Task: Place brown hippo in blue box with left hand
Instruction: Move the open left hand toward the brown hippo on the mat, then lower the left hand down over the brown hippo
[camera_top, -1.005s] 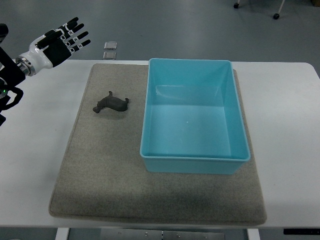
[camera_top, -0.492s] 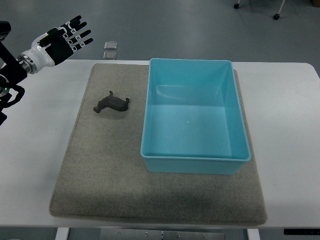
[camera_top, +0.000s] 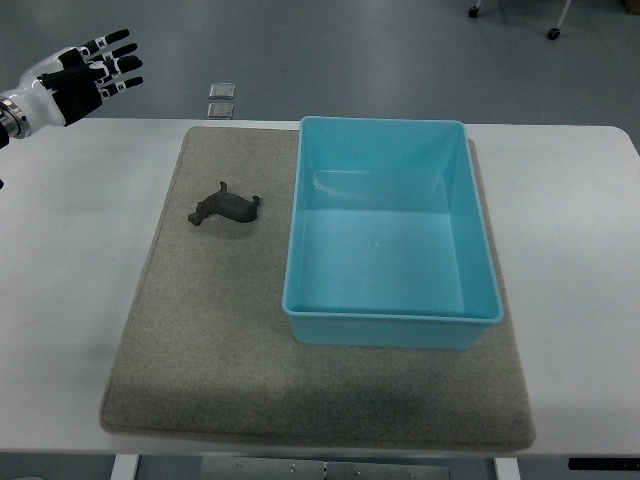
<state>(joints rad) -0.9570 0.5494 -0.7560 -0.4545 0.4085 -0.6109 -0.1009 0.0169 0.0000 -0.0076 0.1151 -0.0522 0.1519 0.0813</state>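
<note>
Fingers (camera_top: 118, 62) of the left hand (camera_top: 75, 76) are spread and hold nothing, high at the picture's top-left, beyond the table's (camera_top: 70, 300) far edge. One brown hippo (camera_top: 224, 206) lies on the grey mat (camera_top: 210, 340), its long axis running left-right, the head seemingly at the left, though it is small. Just to its right stands one blue box (camera_top: 390, 235), empty. Two small squares (camera_top: 220, 99) lie on the floor; no writing shows
</note>
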